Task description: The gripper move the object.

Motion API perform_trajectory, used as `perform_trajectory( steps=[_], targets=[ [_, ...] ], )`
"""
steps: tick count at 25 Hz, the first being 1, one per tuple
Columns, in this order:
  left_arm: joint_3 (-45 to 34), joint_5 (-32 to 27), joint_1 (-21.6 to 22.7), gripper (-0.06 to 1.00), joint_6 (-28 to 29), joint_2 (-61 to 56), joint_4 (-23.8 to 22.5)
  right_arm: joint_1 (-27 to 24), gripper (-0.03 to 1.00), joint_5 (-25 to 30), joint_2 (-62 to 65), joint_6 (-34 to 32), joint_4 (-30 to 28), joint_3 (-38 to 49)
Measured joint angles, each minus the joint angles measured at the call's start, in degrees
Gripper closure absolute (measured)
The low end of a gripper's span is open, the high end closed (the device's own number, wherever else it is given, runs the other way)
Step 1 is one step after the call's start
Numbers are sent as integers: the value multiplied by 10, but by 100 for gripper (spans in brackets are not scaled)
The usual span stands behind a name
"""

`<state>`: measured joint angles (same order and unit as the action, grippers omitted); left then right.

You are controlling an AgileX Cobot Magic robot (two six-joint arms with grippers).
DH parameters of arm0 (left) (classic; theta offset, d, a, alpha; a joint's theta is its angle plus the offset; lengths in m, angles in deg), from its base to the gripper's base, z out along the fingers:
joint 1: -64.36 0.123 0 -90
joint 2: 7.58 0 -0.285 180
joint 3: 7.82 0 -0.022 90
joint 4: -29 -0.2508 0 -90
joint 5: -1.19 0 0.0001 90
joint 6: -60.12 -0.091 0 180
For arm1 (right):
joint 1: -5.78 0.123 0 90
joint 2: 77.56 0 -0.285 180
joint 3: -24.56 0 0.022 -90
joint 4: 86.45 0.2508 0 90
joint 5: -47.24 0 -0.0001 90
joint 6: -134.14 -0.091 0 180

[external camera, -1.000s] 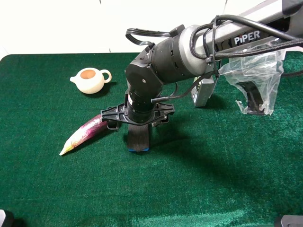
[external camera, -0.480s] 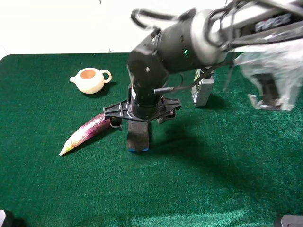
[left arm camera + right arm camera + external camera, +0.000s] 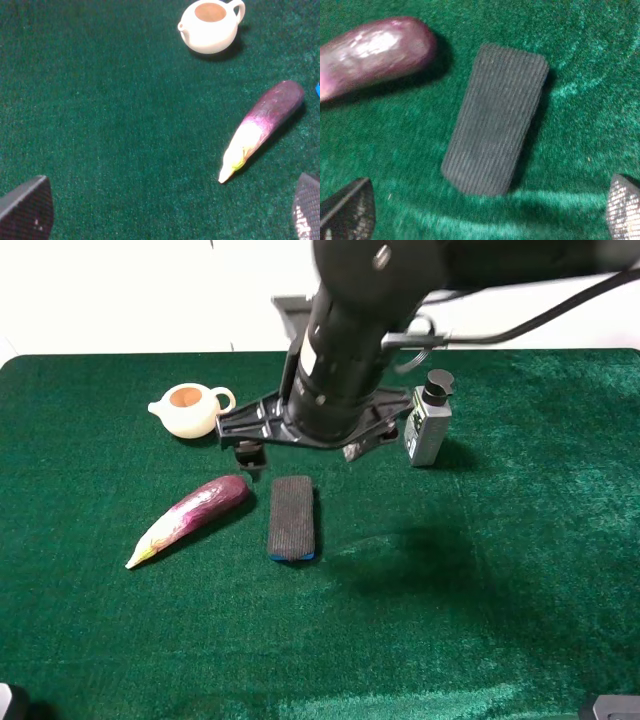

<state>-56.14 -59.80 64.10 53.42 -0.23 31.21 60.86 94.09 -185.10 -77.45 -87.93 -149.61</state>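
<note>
My right gripper point(image 3: 310, 445) hangs spread wide and empty above the eraser point(image 3: 292, 518), which lies felt-up on the green cloth point(image 3: 480, 620) just beside the eggplant point(image 3: 190, 518). If I descend off-centre, a finger could clip the eggplant and shove both askew.

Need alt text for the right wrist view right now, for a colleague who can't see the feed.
A dark grey ribbed board eraser lies flat on green felt, felt face up, untouched, between the spread fingertips of the open right hand. A purple eggplant lies close beside the eraser, with a narrow gap between them.
</note>
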Motion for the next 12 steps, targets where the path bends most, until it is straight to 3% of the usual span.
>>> perform_trajectory(
  steps=[5,12],
  targets=[
    [0,0,0,-3,0,0,0,-20,28,55,53,80,47,0],
    [0,0,0,-3,0,0,0,-91,28,147,114,194,112,0]
  ],
)
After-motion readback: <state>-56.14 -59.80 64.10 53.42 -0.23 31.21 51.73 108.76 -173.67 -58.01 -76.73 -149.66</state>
